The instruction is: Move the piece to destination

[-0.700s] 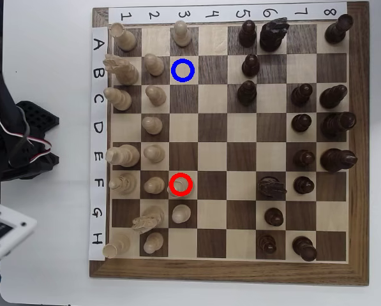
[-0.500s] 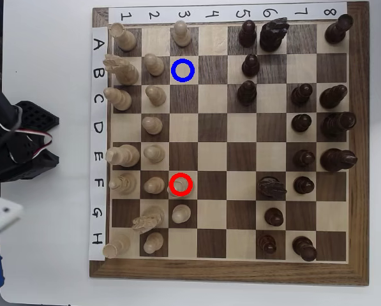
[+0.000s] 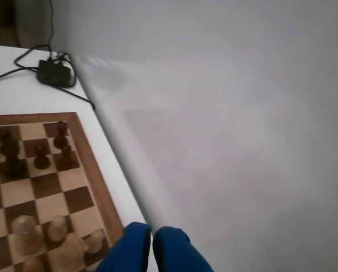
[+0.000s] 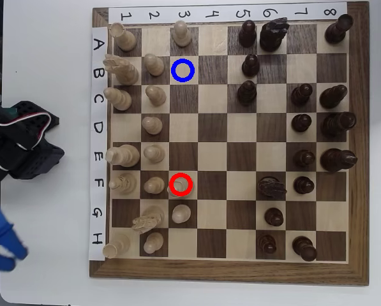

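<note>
In the overhead view the piece [image 4: 181, 185], a tall cream queen, stands inside a red ring on row F, column 3 of the chessboard [image 4: 356, 159]. The destination [image 4: 183, 71], a light square with a blue ring, lies on row B, column 3, and nothing stands on it. My gripper [image 4: 14, 255] with blue fingers hovers off the board's lower left corner, over the white table, far from the queen. The wrist view shows the gripper [image 3: 152, 246] with its blue fingertips [image 3: 129, 246] pressed together and nothing between them, beside the board's corner.
Cream pieces [image 4: 153, 124] fill columns 1 to 3 and dark pieces [image 4: 301, 122] fill columns 5 to 8. The arm's black base [image 4: 24, 143] sits left of the board. In the wrist view a black box [image 3: 54, 72] with cables lies by a grey wall [image 3: 242, 141].
The arm has turned: the white block at the lower left is gone from the overhead view and the blue fingers have come in there. No piece has moved.
</note>
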### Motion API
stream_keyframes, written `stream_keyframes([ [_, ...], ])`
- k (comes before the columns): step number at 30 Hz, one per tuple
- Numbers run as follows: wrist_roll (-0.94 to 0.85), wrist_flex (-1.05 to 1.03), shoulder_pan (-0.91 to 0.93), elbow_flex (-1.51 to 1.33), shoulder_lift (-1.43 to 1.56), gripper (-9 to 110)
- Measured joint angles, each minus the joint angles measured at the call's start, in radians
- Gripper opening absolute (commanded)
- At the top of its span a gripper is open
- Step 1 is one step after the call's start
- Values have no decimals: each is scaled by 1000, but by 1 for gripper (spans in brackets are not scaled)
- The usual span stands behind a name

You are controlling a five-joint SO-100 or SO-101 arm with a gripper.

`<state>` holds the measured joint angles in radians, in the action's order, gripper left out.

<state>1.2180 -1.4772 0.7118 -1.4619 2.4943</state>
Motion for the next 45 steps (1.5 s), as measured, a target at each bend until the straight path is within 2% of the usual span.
stream_keyframes([
  [13, 227, -199, -227, 106, -216, 0],
  [27, 463, -232, -425, -43, -331, 2],
  [38, 514, -61, -469, -215, -374, 4],
  [45, 460, 110, -471, -374, -374, 9],
])
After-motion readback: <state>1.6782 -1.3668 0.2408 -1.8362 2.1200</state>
